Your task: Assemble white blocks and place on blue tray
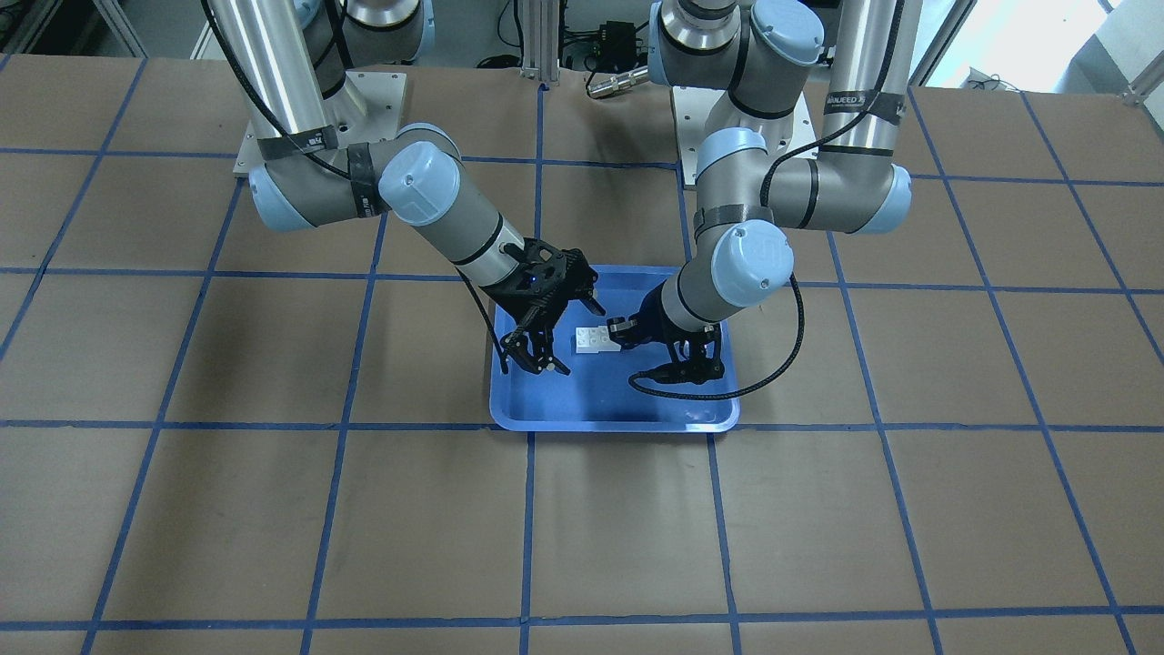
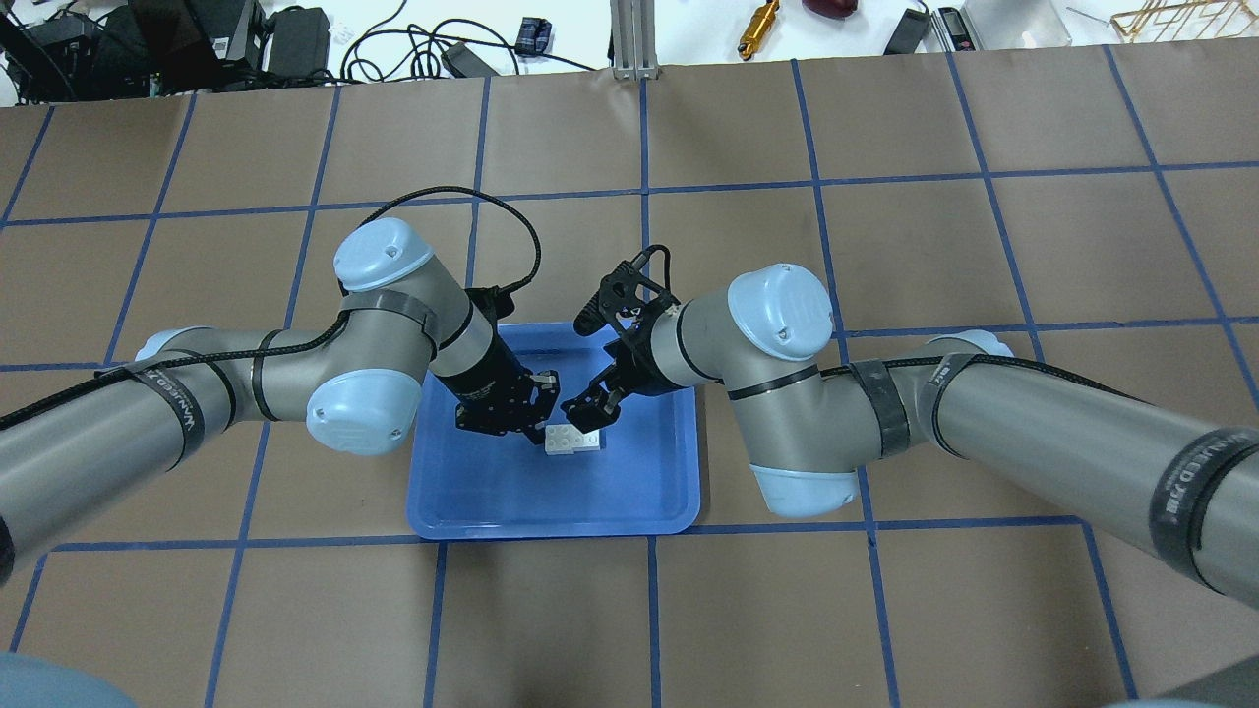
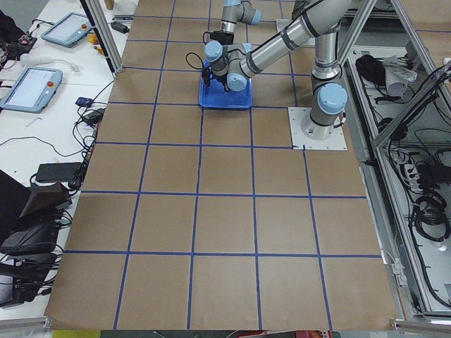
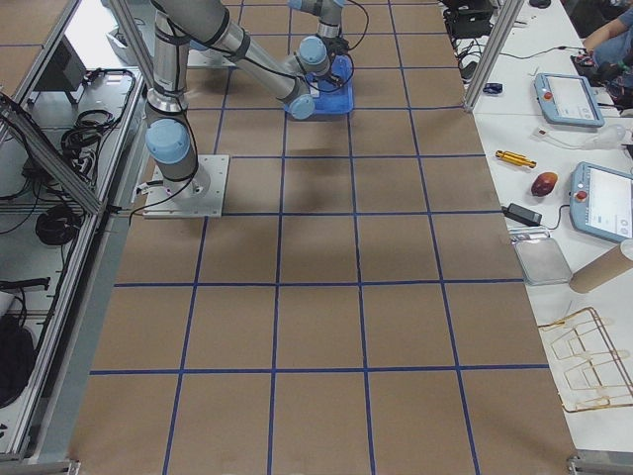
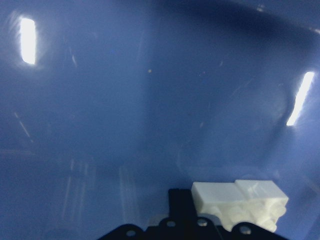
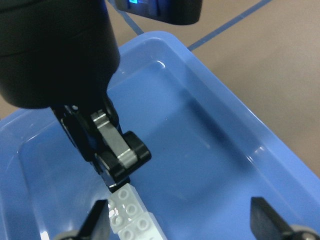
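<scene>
The two white blocks (image 1: 591,340) are joined into one short rectangle over the middle of the blue tray (image 1: 609,423). My left gripper (image 1: 621,332) appears shut and empty against one end of them, low over the tray floor. In the right wrist view one left finger (image 6: 120,152) presses on the blocks (image 6: 131,217). My right gripper (image 1: 536,362) is open and empty just beside the blocks, its jaws spread wide. The overhead view shows the blocks (image 2: 573,441) between the left gripper (image 2: 541,418) and the right gripper (image 2: 588,411). The left wrist view shows the blocks (image 5: 240,202) against the tray floor (image 5: 150,100).
The tray (image 2: 551,531) sits on brown paper marked with a blue tape grid (image 2: 649,610). Both arms' elbows (image 2: 364,418) are out to either side of the tray. Cables and tools (image 2: 757,20) lie beyond the table's far edge.
</scene>
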Robot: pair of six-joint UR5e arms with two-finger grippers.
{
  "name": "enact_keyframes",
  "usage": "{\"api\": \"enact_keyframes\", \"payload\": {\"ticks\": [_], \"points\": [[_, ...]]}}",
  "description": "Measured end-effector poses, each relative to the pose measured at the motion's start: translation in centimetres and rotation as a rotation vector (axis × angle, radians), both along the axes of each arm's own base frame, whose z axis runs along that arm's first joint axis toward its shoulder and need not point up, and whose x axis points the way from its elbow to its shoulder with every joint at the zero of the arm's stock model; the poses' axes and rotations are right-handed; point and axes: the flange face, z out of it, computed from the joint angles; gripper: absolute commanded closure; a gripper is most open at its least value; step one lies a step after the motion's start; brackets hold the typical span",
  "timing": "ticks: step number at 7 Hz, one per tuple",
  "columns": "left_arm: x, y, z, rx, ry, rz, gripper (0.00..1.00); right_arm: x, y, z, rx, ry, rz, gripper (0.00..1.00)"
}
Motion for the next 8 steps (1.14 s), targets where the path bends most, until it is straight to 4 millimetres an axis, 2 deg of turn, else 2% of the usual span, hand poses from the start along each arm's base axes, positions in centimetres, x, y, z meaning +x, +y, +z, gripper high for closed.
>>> {"api": "enact_keyframes", "payload": {"ticks": [1, 2, 3, 5, 6, 7, 8], "points": [[0.3, -0.8, 1.2, -0.029, -0.001, -0.001, 1.00, -1.0, -0.4, 1.8, 0.047, 0.009, -0.043, 0.00], [0.6, -1.7, 2.6, -0.051, -0.005, 0.000, 0.98, -3.2, -1.1, 3.7, 0.094, 0.026, -0.098, 0.00], [1.3, -2.8, 4.2, -0.064, -0.021, -0.002, 0.98, -6.4, -1.7, 5.8, 0.157, 0.044, -0.192, 0.00], [4.7, -4.5, 8.7, -0.084, -0.079, -0.077, 0.92, -11.9, -2.7, 11.2, 0.268, 0.094, -0.390, 0.00], [6.4, -5.2, 12.2, -0.089, -0.119, -0.124, 0.87, -13.7, -3.4, 14.3, 0.310, 0.178, -0.447, 0.00], [7.4, -5.7, 16.2, -0.090, -0.159, -0.162, 0.82, -15.0, -3.7, 16.5, 0.356, 0.289, -0.479, 0.00], [8.1, -5.8, 20.6, -0.090, -0.200, -0.201, 0.66, -16.0, -3.4, 17.3, 0.388, 0.387, -0.508, 0.00]]}}
